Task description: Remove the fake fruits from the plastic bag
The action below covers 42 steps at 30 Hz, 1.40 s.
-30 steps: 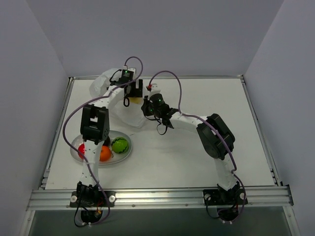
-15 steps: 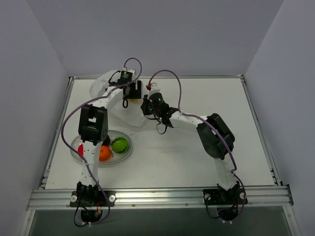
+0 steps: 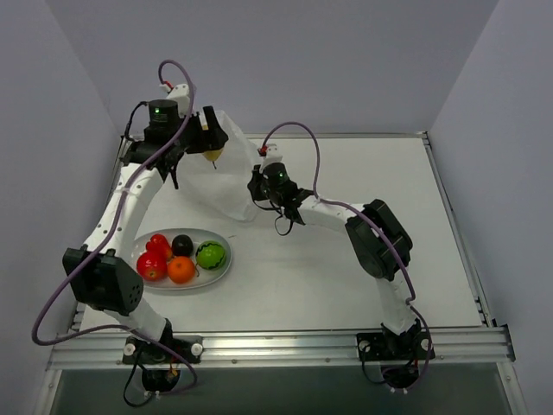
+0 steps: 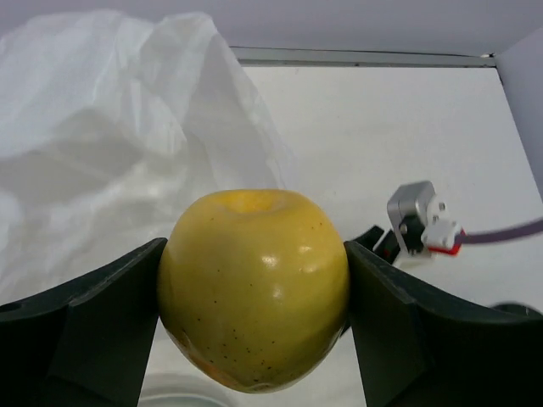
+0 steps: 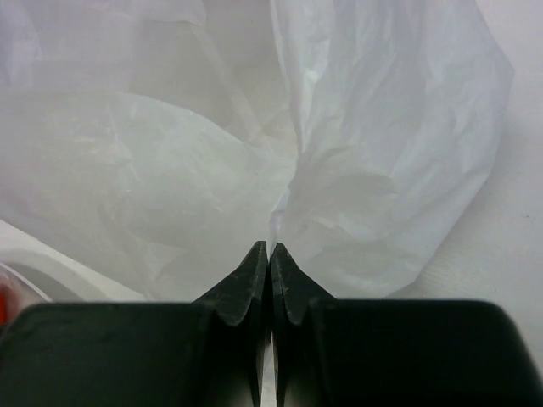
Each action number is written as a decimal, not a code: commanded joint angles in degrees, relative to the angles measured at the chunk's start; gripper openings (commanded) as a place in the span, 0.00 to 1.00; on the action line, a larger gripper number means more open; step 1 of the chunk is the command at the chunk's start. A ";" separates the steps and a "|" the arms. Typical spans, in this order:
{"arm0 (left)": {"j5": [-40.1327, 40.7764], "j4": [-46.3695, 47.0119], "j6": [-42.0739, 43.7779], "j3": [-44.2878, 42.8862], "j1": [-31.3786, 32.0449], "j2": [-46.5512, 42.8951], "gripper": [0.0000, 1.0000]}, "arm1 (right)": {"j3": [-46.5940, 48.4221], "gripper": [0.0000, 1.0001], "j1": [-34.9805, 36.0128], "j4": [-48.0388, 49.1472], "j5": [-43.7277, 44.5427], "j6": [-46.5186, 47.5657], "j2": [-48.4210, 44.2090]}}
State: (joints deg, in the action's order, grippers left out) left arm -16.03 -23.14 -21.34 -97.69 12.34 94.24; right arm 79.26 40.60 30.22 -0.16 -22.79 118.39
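"One fruit is out of the bag, then?"

"One yellow pear (image 4: 254, 280), clamped between the fingers of the left gripper (image 4: 254, 326) and lifted clear. The plastic bag (image 3: 229, 186) slumps below and beside it."

"And the right gripper (image 5: 269, 263)?"

"Pressed together, seemingly pinching a fold of the bag right at its tips."

"Which step is this?"

"The carry, I'd judge. The plate (image 3: 216, 238) lies well below the left gripper, back toward its base, and is crowded with fruits (image 3: 181, 271). The pear needs a bare spot there before the fingers spread."
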 commanded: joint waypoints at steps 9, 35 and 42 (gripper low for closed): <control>-0.96 -9.00 -3.96 27.10 -11.90 -28.56 0.24 | -2.71 0.00 -2.10 4.41 0.78 -0.42 -3.69; 16.21 -10.35 -12.41 51.02 -11.90 -36.05 0.58 | -4.47 0.00 -2.37 4.85 -2.03 -0.59 -5.01; 16.38 -11.32 -11.35 50.67 -11.81 -34.47 0.78 | -4.56 0.00 -2.28 4.50 -1.77 -0.51 -5.89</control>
State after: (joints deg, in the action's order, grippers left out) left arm -0.32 -35.18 -32.73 -45.82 0.36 59.55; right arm 74.74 38.33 33.19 -1.98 -23.16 117.03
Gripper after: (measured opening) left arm 0.763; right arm 0.001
